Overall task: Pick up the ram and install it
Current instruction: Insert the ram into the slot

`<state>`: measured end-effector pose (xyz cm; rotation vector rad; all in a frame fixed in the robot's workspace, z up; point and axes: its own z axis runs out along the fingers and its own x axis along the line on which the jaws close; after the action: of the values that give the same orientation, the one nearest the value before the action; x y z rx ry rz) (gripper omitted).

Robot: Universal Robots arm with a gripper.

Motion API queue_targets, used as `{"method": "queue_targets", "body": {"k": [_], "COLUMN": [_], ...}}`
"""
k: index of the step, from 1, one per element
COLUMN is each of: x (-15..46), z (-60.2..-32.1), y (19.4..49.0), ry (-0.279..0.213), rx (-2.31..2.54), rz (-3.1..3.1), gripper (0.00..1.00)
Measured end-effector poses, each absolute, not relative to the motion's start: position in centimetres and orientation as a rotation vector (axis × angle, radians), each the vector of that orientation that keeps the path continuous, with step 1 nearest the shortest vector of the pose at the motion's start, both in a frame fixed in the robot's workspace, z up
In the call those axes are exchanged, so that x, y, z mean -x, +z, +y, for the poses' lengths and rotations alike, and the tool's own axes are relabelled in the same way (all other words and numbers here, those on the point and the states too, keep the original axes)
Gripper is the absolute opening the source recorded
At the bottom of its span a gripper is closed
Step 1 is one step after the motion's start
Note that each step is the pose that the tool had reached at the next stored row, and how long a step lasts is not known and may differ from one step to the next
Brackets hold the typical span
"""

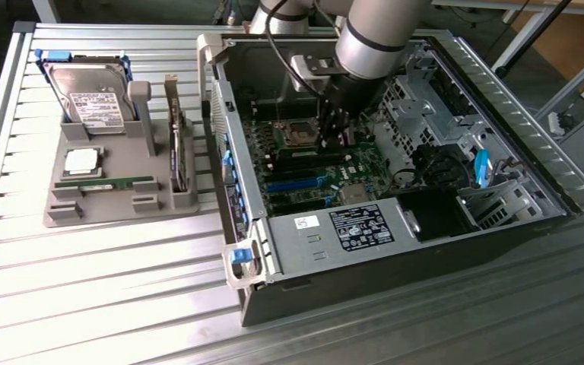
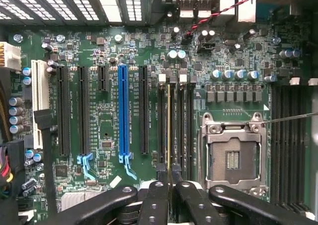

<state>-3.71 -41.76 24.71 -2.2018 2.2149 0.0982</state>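
Ram at the slot, insertion step in hand

My gripper (image 2: 171, 189) is clamped on the ram (image 2: 170, 130), edge-on along the memory slots (image 2: 191, 130) beside the CPU socket (image 2: 232, 158); I judge seating needs a square, even press.

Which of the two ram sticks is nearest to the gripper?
The ram standing edge-on between the gripper's fingers, over the motherboard; the other ram stick stands on its long edge in the grey holder outside the case.
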Motion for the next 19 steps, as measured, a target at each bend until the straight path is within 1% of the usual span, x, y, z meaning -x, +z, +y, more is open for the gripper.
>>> {"method": "queue_targets", "body": {"k": [7,16,17,18,19], "x": [3.8,3.8,3.8,3.8,3.8], "z": [-41.9,-41.9,-41.9,-41.9,-41.9], "y": [23.4,22.9,22.9,22.9,23.2], "ry": [0.098,0.097,0.098,0.098,0.097], "rx": [2.200,2.183,2.183,2.183,2.183], "rz": [2.217,2.233,2.233,2.233,2.234], "gripper": [0.11,0.11,0.12,0.19,0.19]}}
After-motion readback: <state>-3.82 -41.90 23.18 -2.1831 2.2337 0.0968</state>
